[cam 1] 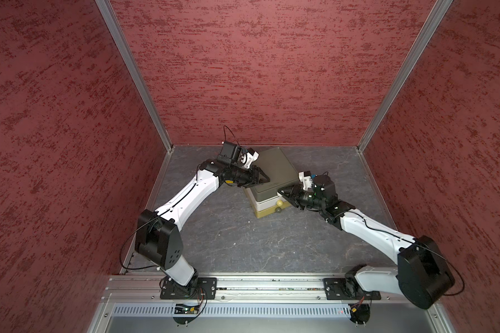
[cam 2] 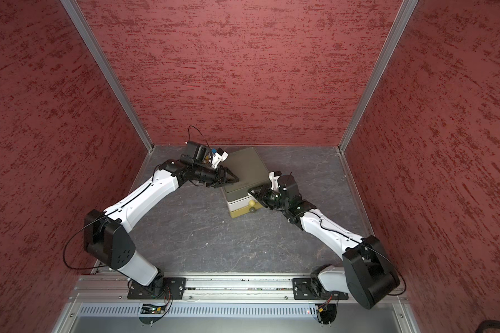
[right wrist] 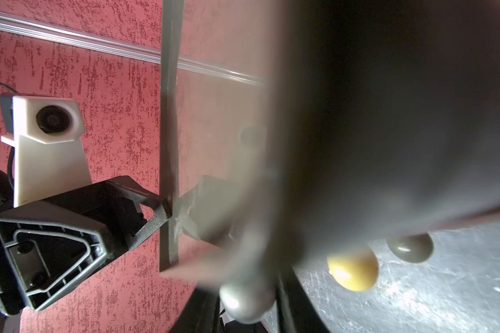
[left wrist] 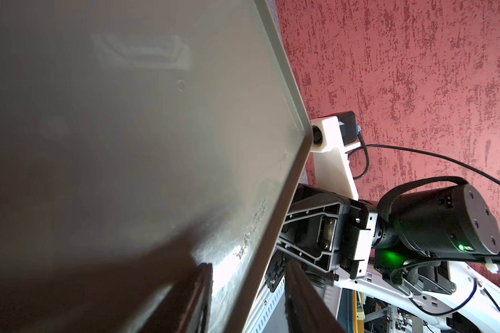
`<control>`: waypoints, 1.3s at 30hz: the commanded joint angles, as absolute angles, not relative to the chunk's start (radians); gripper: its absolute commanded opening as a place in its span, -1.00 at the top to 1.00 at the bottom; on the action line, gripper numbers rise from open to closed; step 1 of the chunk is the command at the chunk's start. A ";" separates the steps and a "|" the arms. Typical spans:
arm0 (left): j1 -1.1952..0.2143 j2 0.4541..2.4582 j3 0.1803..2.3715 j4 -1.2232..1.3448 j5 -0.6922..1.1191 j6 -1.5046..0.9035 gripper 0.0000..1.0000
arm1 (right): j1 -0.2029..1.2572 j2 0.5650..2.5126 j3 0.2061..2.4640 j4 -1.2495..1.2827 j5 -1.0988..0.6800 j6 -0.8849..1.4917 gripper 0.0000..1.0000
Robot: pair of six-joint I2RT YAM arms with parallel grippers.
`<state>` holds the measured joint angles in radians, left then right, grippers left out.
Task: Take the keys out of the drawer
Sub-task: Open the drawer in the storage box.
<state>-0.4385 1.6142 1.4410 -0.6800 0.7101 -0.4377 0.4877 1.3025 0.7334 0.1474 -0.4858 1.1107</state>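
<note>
A small drawer unit [cam 1: 274, 170] [cam 2: 244, 167] with an olive-grey top stands at the back of the dark floor, and all its drawers look shut. The keys are hidden. My left gripper [cam 1: 267, 179] [left wrist: 247, 263] pinches the rim at the unit's front left, one finger on top and one outside the edge. My right gripper [cam 1: 280, 191] [right wrist: 244, 284] is at the unit's front, shut on the top drawer's grey knob [right wrist: 243, 299], which fills the gap between its fingers. Below are a yellow knob [cam 1: 279, 203] [right wrist: 352, 271] and an olive knob [cam 1: 277, 212] [right wrist: 410, 248].
Red textured walls [cam 1: 272, 72] close the cell on three sides, with the unit near the back wall. An aluminium rail [cam 1: 257, 284] carrying both arm bases runs along the front. Grey marbled floor [cam 1: 243, 245] lies between the rail and the unit.
</note>
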 commanded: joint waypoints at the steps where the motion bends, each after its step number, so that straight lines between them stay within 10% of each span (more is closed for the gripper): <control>1: -0.431 1.635 1.405 -0.749 0.683 -0.416 0.13 | 0.497 1.274 0.717 0.164 -0.440 1.134 0.58; 39: -0.459 1.631 1.357 -0.739 0.638 -0.439 0.21 | 0.526 0.527 0.497 -0.494 -0.344 1.157 0.70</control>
